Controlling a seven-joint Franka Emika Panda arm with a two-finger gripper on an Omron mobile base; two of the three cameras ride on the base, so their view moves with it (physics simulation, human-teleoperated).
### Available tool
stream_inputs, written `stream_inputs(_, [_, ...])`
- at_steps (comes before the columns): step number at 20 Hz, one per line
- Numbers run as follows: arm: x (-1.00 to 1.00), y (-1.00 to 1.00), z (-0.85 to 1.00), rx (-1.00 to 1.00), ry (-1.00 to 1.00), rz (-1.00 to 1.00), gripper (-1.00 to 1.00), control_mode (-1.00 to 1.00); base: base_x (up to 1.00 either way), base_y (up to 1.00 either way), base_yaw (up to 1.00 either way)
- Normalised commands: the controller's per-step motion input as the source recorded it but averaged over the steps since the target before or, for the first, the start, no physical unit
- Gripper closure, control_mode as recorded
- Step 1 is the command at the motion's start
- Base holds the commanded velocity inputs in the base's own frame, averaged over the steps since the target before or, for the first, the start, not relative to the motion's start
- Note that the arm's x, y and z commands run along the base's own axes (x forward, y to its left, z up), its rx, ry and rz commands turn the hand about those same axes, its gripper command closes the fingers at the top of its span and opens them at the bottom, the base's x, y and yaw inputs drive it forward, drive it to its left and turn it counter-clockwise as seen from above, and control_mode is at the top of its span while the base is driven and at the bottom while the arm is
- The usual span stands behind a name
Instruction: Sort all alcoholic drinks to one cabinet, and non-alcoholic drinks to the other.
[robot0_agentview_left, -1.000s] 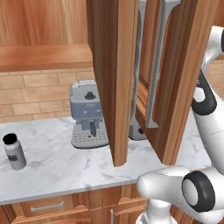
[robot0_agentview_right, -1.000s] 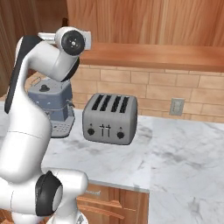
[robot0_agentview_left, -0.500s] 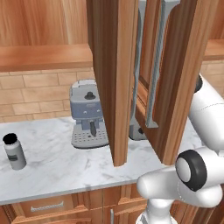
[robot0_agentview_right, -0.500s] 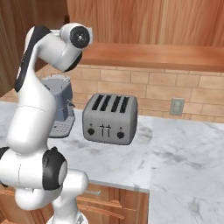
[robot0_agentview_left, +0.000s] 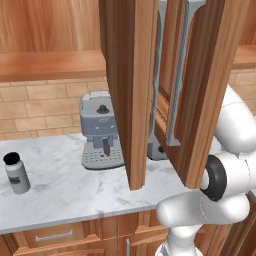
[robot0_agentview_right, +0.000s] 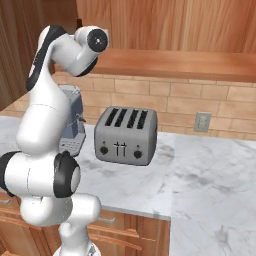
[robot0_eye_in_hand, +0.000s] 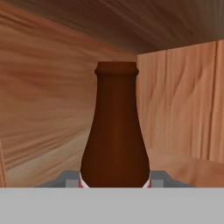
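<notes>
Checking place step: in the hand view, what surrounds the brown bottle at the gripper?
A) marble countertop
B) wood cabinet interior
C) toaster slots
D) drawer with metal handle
B: in the hand view the brown bottle stands upright between the gripper fingers, with the wood-grain walls and ceiling of the cabinet around it.

Brown bottle (robot0_eye_in_hand: 114, 131) base cut off below, tool tips barely showing, toaster (robot0_agentview_left: 157, 150) mostly behind cabinet door (robot0_agentview_left: 129, 90)
</notes>
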Motion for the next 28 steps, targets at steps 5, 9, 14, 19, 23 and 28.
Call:
stream_inputs(5, [0.21, 0.00, -0.24, -0.04, 0.00, 0.02, 1.00, -1.00, 0.00, 0.00, 0.00])
stream_inputs(9, [0.20, 0.00, -0.22, -0.03, 0.00, 0.02, 1.00, -1.00, 0.00, 0.00, 0.00])
stream_inputs(14, [0.20, 0.01, -0.16, -0.02, 0.00, 0.02, 1.00, -1.00, 0.00, 0.00, 0.00])
stream_inputs(19, [0.27, 0.08, -0.07, -0.02, 0.00, 0.02, 1.00, -1.00, 0.00, 0.00, 0.00])
stream_inputs(23, [0.14, 0.21, -0.16, -0.05, 0.00, 0.00, 1.00, -1.00, 0.00, 0.00, 0.00])
stream_inputs(28, [0.03, 0.16, -0.09, -0.05, 0.00, 0.00, -1.00, -1.00, 0.00, 0.00, 0.00])
